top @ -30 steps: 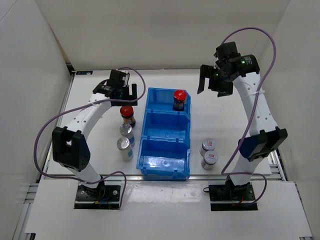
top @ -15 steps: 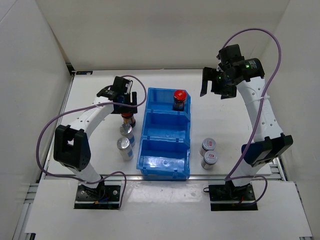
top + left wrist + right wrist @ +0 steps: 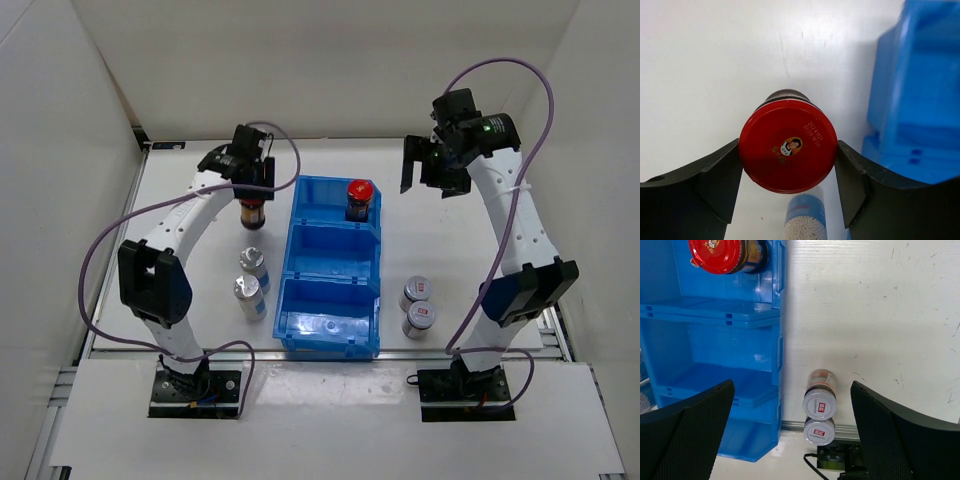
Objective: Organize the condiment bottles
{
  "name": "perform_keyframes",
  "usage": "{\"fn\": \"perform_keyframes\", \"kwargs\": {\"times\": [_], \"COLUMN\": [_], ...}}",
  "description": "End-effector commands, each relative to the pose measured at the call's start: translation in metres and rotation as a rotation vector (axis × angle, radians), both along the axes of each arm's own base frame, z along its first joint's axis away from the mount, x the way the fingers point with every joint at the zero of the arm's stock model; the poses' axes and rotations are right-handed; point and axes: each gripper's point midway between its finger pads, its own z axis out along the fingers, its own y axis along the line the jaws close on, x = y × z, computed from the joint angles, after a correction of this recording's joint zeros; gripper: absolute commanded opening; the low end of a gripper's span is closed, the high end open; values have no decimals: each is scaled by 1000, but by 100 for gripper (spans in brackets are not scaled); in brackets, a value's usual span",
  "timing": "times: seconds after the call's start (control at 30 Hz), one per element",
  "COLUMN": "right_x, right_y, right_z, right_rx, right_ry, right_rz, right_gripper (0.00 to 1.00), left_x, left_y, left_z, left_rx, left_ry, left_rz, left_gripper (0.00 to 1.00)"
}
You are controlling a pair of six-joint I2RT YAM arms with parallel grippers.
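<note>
My left gripper [image 3: 251,188] is shut on the red cap of a dark brown bottle [image 3: 251,213], left of the blue bin [image 3: 330,252], apparently lifted off the table. In the left wrist view both fingers press the red cap [image 3: 787,146]. The other red-capped bottle [image 3: 359,198] stands in the bin's far compartment. Two plain silver-topped bottles [image 3: 254,266] [image 3: 249,297] stand left of the bin. Two bottles with red-marked silver caps [image 3: 416,292] [image 3: 419,317] stand right of it. My right gripper [image 3: 430,167] is open and empty, high over the far right of the table.
The bin's middle and near compartments [image 3: 715,350] hold nothing. One silver-topped bottle [image 3: 805,220] sits under the held one. The bin wall [image 3: 920,100] is close on the left gripper's right. White walls enclose the table on three sides.
My left gripper came down over the red-capped bottle, shut on its cap and moved it toward the far side. The right gripper shifted only slightly.
</note>
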Motion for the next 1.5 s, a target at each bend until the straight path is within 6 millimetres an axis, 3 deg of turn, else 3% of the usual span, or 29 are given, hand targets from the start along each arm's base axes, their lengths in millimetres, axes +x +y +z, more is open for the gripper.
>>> {"fn": "perform_keyframes", "kwargs": {"times": [0.0,0.03,0.07,0.13,0.17,0.2,0.3,0.43,0.5,0.77,0.83,0.9,1.03,1.13,1.17,1.23,1.3,1.37,1.4,1.47], "right_x": [-47,-44,-43,-40,-39,-39,-41,-44,-46,-56,-56,-56,-51,-51,-52,-55,-61,-65,-70,-82], "right_y": [-17,-16,-16,-15,-15,-15,-15,-14,-15,-21,-21,-21,-22,-23,-25,-29,-25,-18,-17,-15], "right_z": [-9,-9,-6,-6,-9,-9,-10,-9,-9,-8,-8,-8,-6,-6,-10,-14,-23,-26,-26,-35], "right_rx": [-69,-68,-65,-64,-67,-67,-70,-62,-63,-79,-79,-79,-85,-93,-104,-124,-102,-68,-56,-39], "right_ry": [194,193,181,180,188,189,197,201,203,199,199,199,188,186,198,209,247,265,270,320], "right_rz": [-2,-2,-2,-2,-2,-2,-2,1,1,-6,-6,-6,-10,-13,-28,-34,-20,7,12,23], "right_gripper": [100,100,100,100,100,100,100,100,100,100,100,100,100,100,100,98,99,100,100,100], "left_x": [33,34,39,37,36,35,33,37,39,48,51,54,64,61,60,56,53,48,43,33], "left_y": [-12,-21,-30,-63,-75,-98,-130,-159,-161,-176,-176,-184,-179,-178,-172,-164,-150,-134,-123,-111], "left_z": [124,134,159,168,185,184,188,154,149,89,69,67,55,48,48,55,80,89,110,123], "left_rx": [17,13,-7,0,-16,-26,-67,-117,-120,-138,-141,-182,-221,-208,-184,-158,-120,-71,-70,-51], "left_ry": [-343,-361,-418,-440,-479,-483,-493,-417,-407,-290,-252,-263,-260,-232,-224,-230,-278,-297,-330,-342], "left_rz": [11,-10,-29,-130,-155,-205,-274,-298,-293,-302,-287,-288,-257,-269,-252,-243,-228,-208,-197,-187], "left_gripper": [11,11,11,11,11,11,11,11,11,11,18,21,65,86,100,100,100,100,100,100]}}
